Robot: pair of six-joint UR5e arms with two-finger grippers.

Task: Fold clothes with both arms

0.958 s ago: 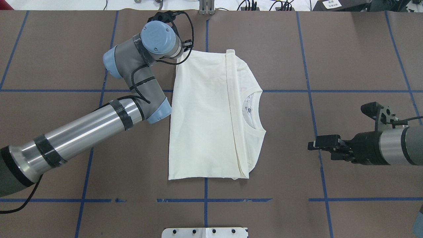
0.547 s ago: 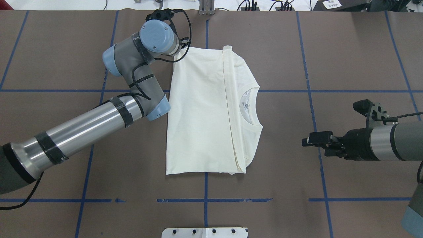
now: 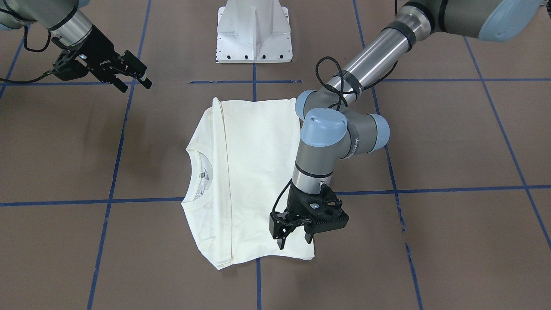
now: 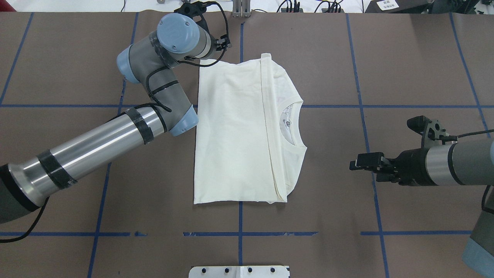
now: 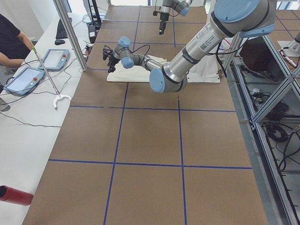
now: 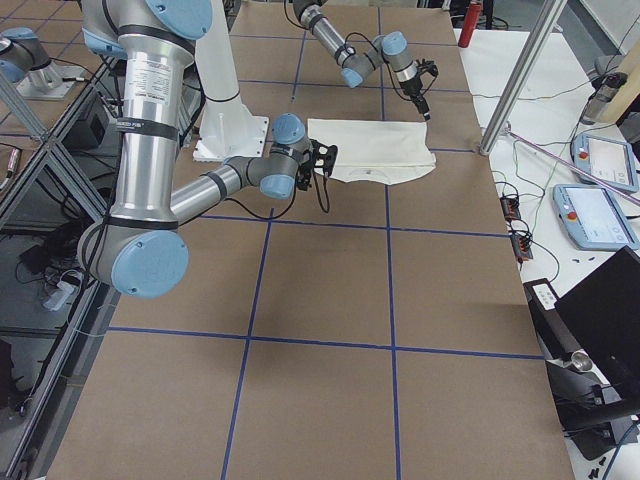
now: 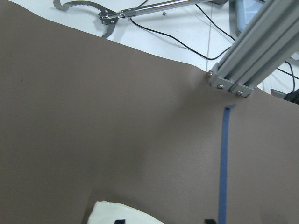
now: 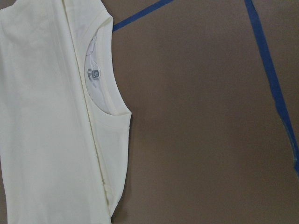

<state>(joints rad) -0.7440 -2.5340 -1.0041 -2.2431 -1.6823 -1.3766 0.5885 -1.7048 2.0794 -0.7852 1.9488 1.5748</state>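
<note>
The cream-white shirt lies folded flat in the middle of the table, plain side up, with its collar towards my right arm. No print shows. My left gripper hangs open just above the shirt's far left corner, fingers pointing down and holding nothing. That corner shows at the bottom edge of the left wrist view. My right gripper hovers open and empty over bare table, a short way from the collar side. The right wrist view shows the collar and its label.
The white mounting base stands at the robot's edge of the table. An aluminium post and a grabber tool lie beyond the far edge. A person sits by control tablets. Blue tape lines cross the brown table.
The shirt has slid slightly towards my left arm. My left gripper has let go of the far left corner and lifted off it. My right gripper has moved closer to the shirt.
</note>
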